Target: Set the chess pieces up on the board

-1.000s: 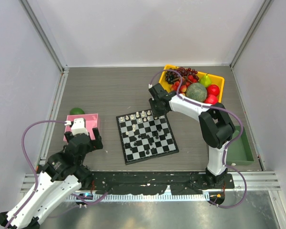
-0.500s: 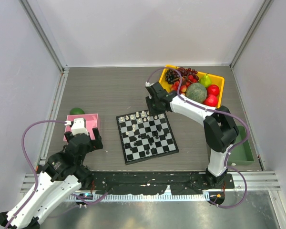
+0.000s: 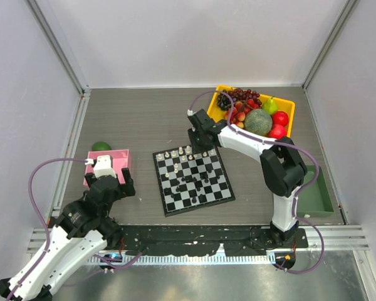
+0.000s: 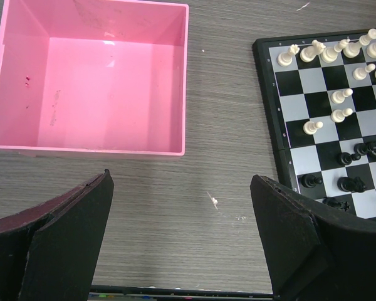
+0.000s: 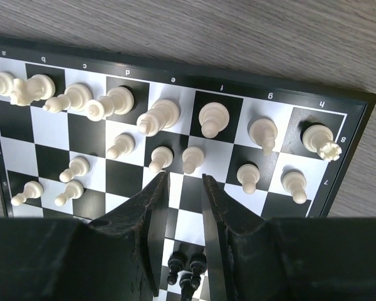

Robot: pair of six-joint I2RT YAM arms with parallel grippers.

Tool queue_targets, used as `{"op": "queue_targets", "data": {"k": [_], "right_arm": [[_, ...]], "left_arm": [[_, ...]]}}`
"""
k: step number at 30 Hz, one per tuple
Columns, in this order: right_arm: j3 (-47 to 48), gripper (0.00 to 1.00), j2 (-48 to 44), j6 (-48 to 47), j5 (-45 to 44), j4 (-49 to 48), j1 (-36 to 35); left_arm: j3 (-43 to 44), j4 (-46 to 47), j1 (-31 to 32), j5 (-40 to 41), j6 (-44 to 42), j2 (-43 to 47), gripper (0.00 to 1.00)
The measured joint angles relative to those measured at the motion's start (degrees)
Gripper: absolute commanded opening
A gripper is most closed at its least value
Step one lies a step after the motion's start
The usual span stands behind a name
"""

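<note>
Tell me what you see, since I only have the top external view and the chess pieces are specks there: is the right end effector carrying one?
Observer: No. The right wrist view shows the right end effector with its fingers narrowly parted and nothing between them, above the board.
Operator: Is the white back row filled?
Observer: Eight white chess pieces line the far rank, files a to h.
Operator: Any pieces in the pink tray?
Observer: None. In the left wrist view the pink tray holds no pieces, and the left end effector hangs open over the table.
</note>
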State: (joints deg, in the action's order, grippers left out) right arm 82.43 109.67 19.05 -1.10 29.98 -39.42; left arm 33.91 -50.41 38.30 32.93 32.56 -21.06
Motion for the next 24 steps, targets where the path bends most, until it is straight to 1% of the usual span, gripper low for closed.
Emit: {"op": "queue_targets", "data": {"k": [7, 17, 24], "right_arm": [[1.0, 0.31, 1.7, 0.0, 0.0, 0.0, 0.0], [1.6, 0.2, 2.7, 0.2, 0.0, 0.0, 0.0], [1.6, 0.18, 3.0, 0.1, -0.5, 0.2, 0.0]], "left_arm": [[0.0, 0.0, 0.0, 0.0, 0.0, 0.0, 0.99], [0.0, 0.0, 0.0, 0.0, 0.0, 0.0, 0.99], [0.0, 0.0, 0.0, 0.0, 0.0, 0.0, 0.99]]}}
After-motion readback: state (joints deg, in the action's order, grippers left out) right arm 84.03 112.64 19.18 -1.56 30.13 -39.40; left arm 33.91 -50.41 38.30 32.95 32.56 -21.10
